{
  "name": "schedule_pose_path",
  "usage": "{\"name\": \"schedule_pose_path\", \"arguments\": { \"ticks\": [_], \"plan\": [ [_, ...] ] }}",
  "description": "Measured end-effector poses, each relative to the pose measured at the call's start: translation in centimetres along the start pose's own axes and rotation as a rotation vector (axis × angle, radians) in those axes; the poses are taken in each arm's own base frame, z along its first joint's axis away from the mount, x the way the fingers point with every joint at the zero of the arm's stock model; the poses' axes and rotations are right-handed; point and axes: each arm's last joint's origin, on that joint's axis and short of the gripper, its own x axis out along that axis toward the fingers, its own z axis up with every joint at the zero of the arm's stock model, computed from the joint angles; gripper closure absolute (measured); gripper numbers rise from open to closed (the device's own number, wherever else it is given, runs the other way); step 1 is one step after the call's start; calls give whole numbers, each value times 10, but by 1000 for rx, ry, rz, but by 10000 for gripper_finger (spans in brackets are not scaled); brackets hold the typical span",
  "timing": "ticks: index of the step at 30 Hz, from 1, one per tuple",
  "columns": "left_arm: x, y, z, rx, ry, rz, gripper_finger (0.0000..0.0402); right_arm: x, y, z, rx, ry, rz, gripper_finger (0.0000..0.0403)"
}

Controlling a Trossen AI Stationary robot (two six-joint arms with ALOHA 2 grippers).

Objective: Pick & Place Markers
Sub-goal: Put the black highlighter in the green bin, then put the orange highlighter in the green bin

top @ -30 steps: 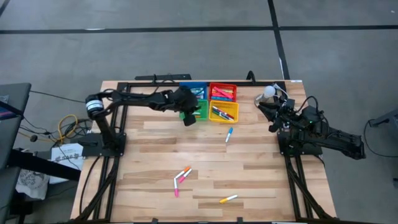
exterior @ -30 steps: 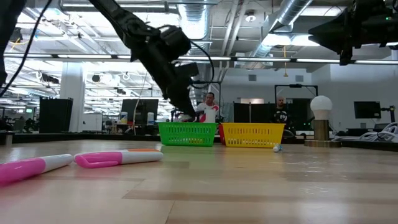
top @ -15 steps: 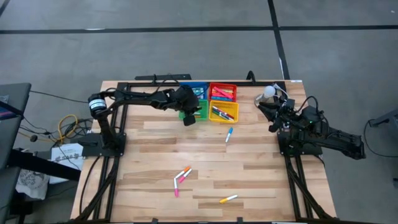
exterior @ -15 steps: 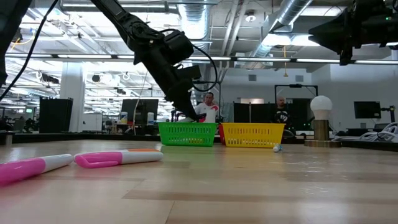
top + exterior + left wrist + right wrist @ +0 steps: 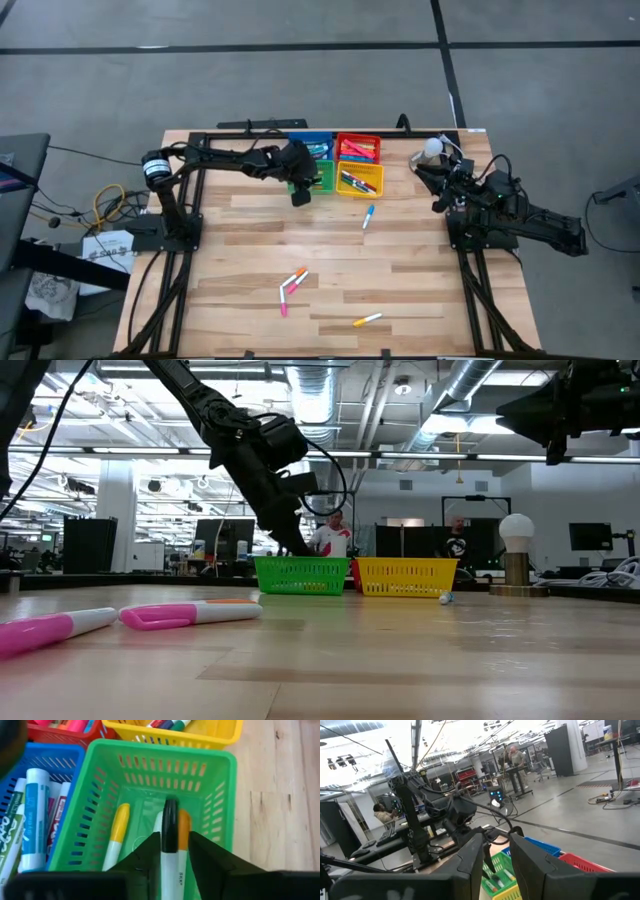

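Hovering over the green tray (image 5: 220, 785), the left tool (image 5: 170, 845) stands narrowly parted around a black-capped marker (image 5: 170, 845); whether it grips is unclear. Loose markers (image 5: 292, 286) lie on the worktop (image 5: 420, 270). Right tool (image 5: 495, 857), narrowly parted, waits at the worktop's right edge.

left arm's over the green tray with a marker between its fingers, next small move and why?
Probably finish opening the left gripper and lift straight up. The black-capped marker between its fingers already hangs over the green tray, above the yellow-capped marker and an orange-capped one lying inside. It looks barely held, so a release should drop it in. The right gripper waits raised at the table's right side.
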Motion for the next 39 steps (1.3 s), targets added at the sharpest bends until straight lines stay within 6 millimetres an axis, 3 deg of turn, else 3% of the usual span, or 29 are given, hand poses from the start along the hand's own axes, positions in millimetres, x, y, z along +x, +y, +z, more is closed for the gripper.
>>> {"name": "schedule_pose_path", "arguments": {
  "ticks": [12, 18, 25, 31, 39],
  "plan": [
    [-3, 0, 2, -45, -15, 4, 220, 0, 0, 0, 0, 1, 2, 316],
    [-27, -1, 14, -72, -90, 15, 213, 0, -1, -5, -6, 50, 0, 316],
    [-61, -17, 33, -64, -204, 2, 213, -1, -3, -14, -19, 147, -23, 316],
    [-86, -51, 47, -165, -286, -86, 213, -1, -3, -14, -45, 146, -24, 316],
    [-106, -122, 56, -168, -309, -269, 213, -1, -3, -14, -53, 146, -24, 316]
  ]
}}
